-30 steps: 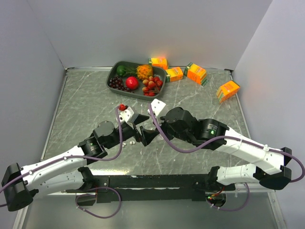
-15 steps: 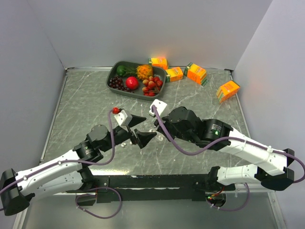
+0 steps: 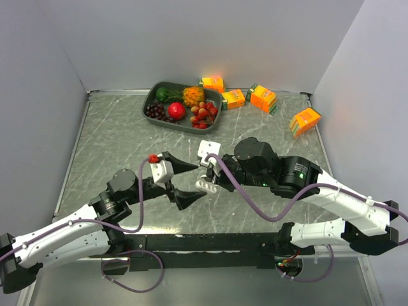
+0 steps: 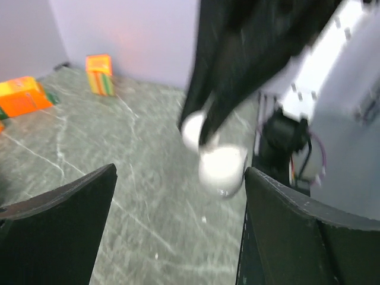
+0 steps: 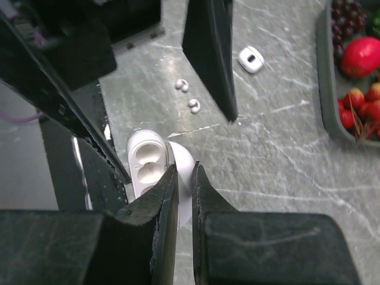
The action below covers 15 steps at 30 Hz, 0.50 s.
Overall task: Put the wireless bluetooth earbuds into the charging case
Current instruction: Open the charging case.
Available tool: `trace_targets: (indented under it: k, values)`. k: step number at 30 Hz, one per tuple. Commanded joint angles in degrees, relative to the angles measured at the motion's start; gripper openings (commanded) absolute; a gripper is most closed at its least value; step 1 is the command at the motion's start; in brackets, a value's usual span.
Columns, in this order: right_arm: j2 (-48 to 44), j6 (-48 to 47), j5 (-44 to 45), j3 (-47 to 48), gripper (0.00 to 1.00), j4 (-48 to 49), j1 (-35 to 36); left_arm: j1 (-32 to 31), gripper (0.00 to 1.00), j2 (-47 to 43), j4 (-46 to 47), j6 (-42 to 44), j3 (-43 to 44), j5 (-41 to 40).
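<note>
My right gripper (image 5: 184,178) is shut on the hinged lid of an open white charging case (image 5: 145,160), whose round sockets are empty. In the top view the case (image 3: 205,182) hangs at the right gripper (image 3: 210,177) near the table's middle. It is well clear of the table. My left gripper (image 3: 192,182) is open, with its fingers spread to either side of the case; in its own view the blurred case (image 4: 222,169) lies ahead of the left gripper (image 4: 178,231). Two tiny white earbuds (image 5: 181,85) (image 5: 194,105) lie on the table beyond the case.
Another small white case (image 5: 251,59) lies farther out on the marble table. A dark fruit tray (image 3: 150,102) stands at the back. Orange juice boxes (image 3: 262,97) (image 3: 305,120) (image 3: 213,83) are spread along the back right.
My left arm has drawn back toward the near left, so its open fingers now point right at the case. The right gripper has risen a little with the case.
</note>
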Motion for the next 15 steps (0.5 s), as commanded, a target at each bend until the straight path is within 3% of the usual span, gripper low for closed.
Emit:
trace_targets:
  k: [1,6,15]
  values:
    - [0.66,-5.62,-6.58,3.87,0.00,-1.49,0.34,0.11,0.92,1.30,-6.51,8.89,2.54,8.90]
    - [3.03,-6.24,-8.00,5.63,0.00,-2.54,0.43,0.11,0.91,2.10,-8.01,13.57,3.25,10.22]
    - [3.74,-6.59,-4.14,4.31,0.00,-0.61,0.43,0.11,0.88,2.62,-10.30,12.00,6.32,16.28]
